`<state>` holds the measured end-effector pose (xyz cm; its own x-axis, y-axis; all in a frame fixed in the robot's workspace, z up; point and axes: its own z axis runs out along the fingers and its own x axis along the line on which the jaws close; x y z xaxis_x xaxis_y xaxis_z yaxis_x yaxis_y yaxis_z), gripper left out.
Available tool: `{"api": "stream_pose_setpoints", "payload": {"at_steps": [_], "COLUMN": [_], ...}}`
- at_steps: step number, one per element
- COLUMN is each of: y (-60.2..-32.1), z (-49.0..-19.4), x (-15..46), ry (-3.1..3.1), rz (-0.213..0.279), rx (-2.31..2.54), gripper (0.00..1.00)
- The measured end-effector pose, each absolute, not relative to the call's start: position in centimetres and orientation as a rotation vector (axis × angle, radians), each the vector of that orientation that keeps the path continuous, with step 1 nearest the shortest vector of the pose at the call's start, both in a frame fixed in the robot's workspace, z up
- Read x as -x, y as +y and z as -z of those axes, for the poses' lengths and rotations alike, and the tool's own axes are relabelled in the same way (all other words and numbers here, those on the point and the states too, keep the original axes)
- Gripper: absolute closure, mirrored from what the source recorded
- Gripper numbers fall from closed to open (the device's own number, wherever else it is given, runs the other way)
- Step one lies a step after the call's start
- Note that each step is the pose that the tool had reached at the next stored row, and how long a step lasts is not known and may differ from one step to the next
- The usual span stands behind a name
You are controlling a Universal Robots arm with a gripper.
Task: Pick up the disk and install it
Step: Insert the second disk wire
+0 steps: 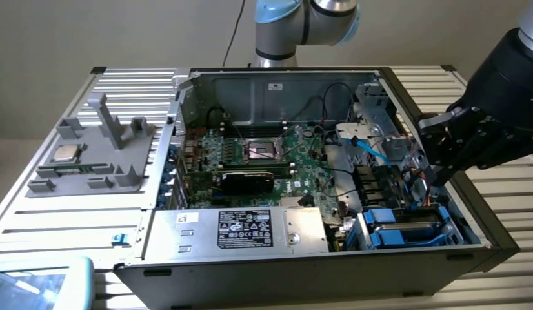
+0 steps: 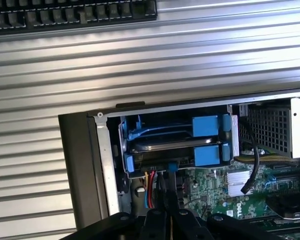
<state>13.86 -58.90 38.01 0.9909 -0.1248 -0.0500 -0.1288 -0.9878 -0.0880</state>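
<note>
The disk (image 1: 405, 225) lies in the drive bay at the near corner of the open computer case (image 1: 310, 261), on the exterior view's right. Its silver-grey body (image 2: 162, 145) shows between bright blue bracket pieces (image 2: 208, 126). My gripper (image 1: 432, 187) hangs just above the case's side wall beside that bay. Its black fingers (image 2: 157, 222) are pressed together, shut, with nothing between them. They stand a short way off the disk, over red and black cables (image 2: 151, 187).
A large silver box with a black label (image 1: 241, 229) fills the case's near side, with the motherboard (image 1: 258, 152) behind it. A grey fixture (image 1: 90, 152) holding a small silver chip (image 1: 64, 153) sits at the exterior view's left. A keyboard (image 2: 70, 12) lies on the slatted table (image 2: 165, 65).
</note>
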Motion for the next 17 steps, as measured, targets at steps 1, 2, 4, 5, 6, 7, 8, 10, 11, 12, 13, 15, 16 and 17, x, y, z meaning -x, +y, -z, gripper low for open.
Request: {"api": "stream_pose_setpoints", "payload": {"at_steps": [1,2,4,5,6,7,8,10,11,12,13,15,16,17], "y": [-58.98,-59.04,-59.12,-59.14,-59.15,-59.15,-59.16,-59.16,-59.16,-59.15,-59.15,-59.15,-59.16,-59.17], "z": [-38.01,-37.99,-37.94,-37.91,-37.88,-37.86,-37.85,-37.85,-37.84,-37.84,-37.84,-37.82,-37.81,-37.79], "x": [-13.79,-13.68,-13.36,-13.20,-13.08,-12.99,-12.99,-12.98,-12.98,-12.98,-12.98,-12.96,-12.91,-12.84], "ry": [0.194,0.194,0.194,0.193,0.193,0.193,0.193,0.193,0.193,0.193,0.193,0.193,0.194,0.193], "rz": [-0.068,-0.068,-0.068,-0.068,-0.068,-0.068,-0.068,-0.068,-0.068,-0.068,-0.068,-0.068,-0.069,-0.069], "rx": [3.041,3.040,3.036,3.035,3.035,3.035,3.035,3.035,3.035,3.035,3.035,3.034,3.033,3.032], "gripper": [0.89,0.89,0.89,0.89,0.89,0.89,0.89,0.89,0.89,0.89,0.89,0.89,0.89,0.89]}}
